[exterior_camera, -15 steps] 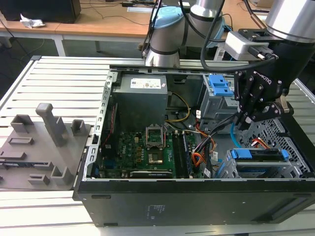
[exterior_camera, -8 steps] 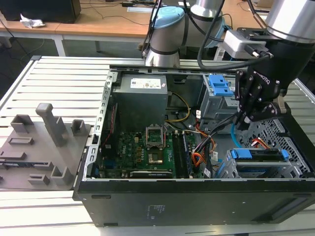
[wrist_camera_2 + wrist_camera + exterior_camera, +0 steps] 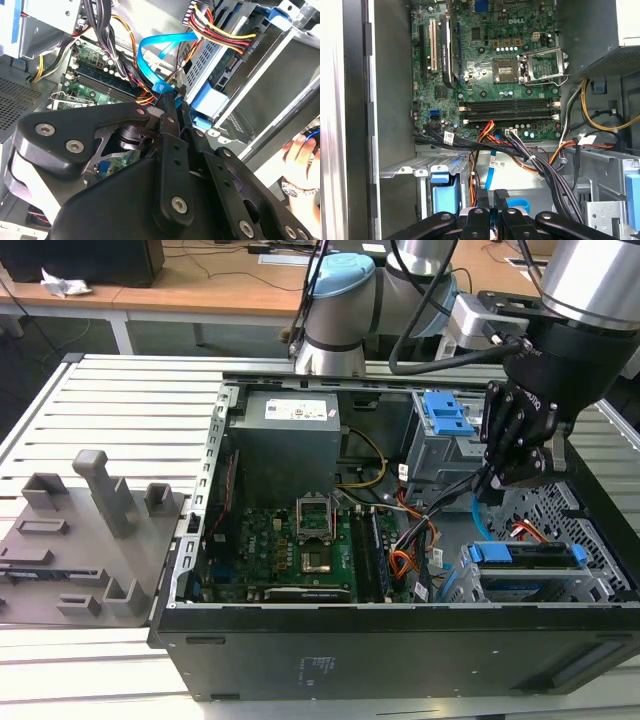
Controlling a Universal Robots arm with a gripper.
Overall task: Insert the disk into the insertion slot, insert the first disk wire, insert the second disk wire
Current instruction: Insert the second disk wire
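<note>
A slatted grey metal table (image 3: 120,390) carries the whole set-up, and behind it runs a wooden bench (image 3: 200,280) with crumpled white paper (image 3: 62,284) on it; on the slats lies an open black computer case (image 3: 400,650), its side off, and beside it, toward the exterior view's left, a grey moulded fixture tray (image 3: 70,550) with upright posts. Inside the case the green motherboard (image 3: 290,545) lies flat, the grey power supply (image 3: 290,440) sits at the far wall, and a taller grey bay box (image 3: 440,445) with a blue latch stands at the far corner toward the exterior view's right. The robot arm (image 3: 590,300) reaches down from above on that same side; in the second wrist view a person's hand (image 3: 302,150) shows at the edge, outside the case.

The insertion slot (image 3: 590,540), a silver perforated cage, sits at the near corner toward the exterior view's right; the disk (image 3: 530,555) in its blue carrier lies seated in it. The first disk wire (image 3: 225,35), red, yellow and black strands, ends in a dark plug against the drive's rear. The gripper (image 3: 500,480) hangs just above the cage; its fingers (image 3: 167,107) are pinched closed on the small end connector of the second disk wire (image 3: 155,55), whose light-blue ribbon loops up behind the fingertips.
</note>
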